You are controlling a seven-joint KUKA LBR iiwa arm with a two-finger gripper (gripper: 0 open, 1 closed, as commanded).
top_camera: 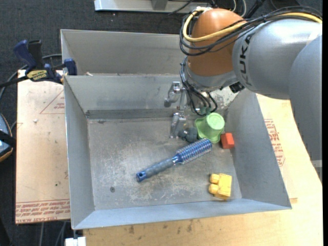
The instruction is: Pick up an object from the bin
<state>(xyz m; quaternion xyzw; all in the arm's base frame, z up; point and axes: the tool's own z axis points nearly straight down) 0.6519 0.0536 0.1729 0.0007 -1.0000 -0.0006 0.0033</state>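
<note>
Beyond the yellow block (pixel 220 185) at 5 o'clock in the bin (pixel 77 137) and the blue brush (pixel 174 161) at centre, the gripper (pixel 178 129) is positioned low at 9 o'clock of the green cup (pixel 211 127), its spread not determinable; the approach step is judged in hand, and alignment over the cup is required before closure.

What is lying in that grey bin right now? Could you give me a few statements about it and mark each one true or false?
1. A blue hairbrush lies on the floor of the bin. True.
2. The green cup stands against the bin's left wall. False: it stands on the right side, close beside the pincer.
3. A small orange block lies right next to the green cup. True.
4. The pincer holds the yellow toy block. False: that block lies alone near the front right corner, well apart from the pincer.
</note>
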